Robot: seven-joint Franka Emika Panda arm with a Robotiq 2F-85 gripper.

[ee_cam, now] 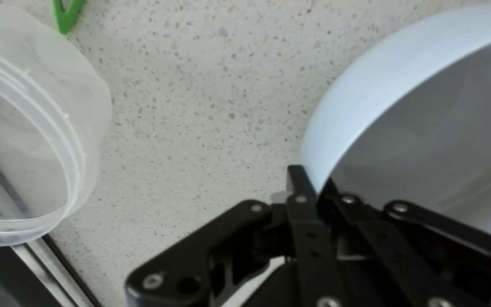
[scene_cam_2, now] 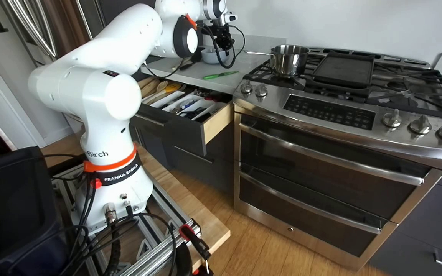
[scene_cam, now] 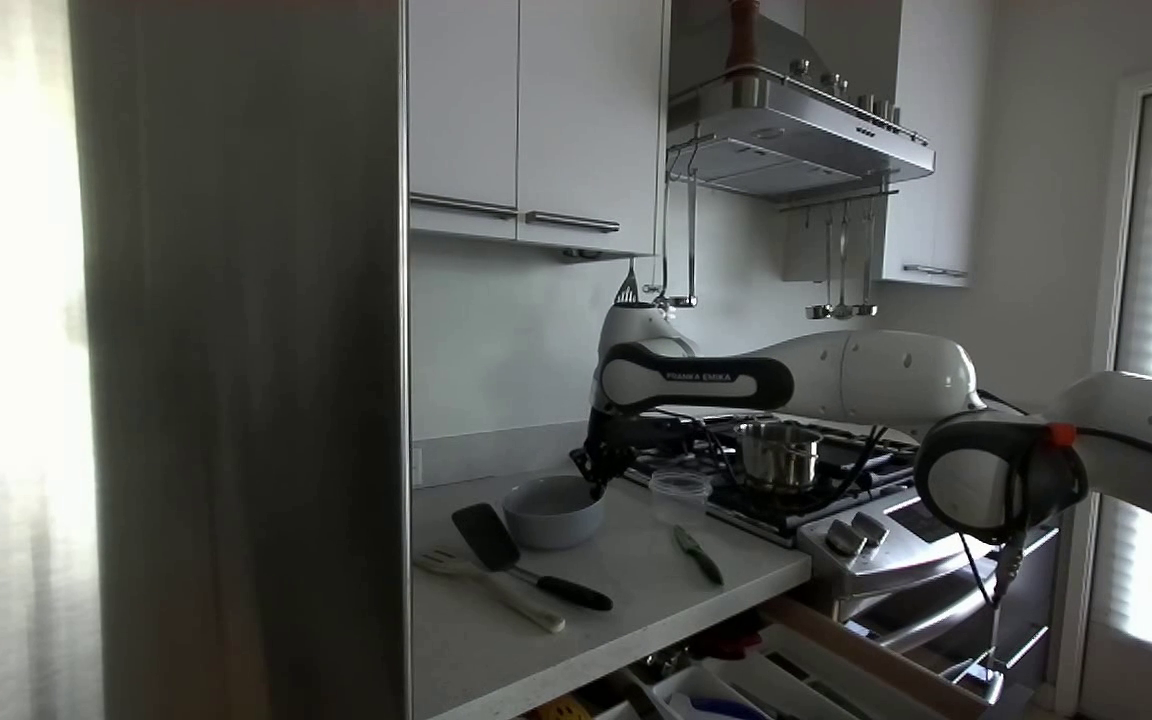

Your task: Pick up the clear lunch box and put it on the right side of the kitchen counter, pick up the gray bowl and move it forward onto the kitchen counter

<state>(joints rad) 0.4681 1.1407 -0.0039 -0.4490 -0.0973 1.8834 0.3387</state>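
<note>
Wrist view: gray bowl [ee_cam: 433,123], end effector [ee_cam: 315,181] pinching rim.

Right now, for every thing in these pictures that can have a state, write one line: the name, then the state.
Gray bowl: upright, uncovered, gripped at the rim
Gripper: shut on the bowl's rim
Clear lunch box: upright, no lid on
Utensil drawer: pulled open
Oven doors: both shut
Steel pot: upright, no lid on
Wall cabinet doors: shut
Black spatula: lying down
Green utensil: lying down

One gray bowl [scene_cam: 554,522], one lunch box [scene_cam: 680,500], one pot [scene_cam_2: 289,62].
</note>
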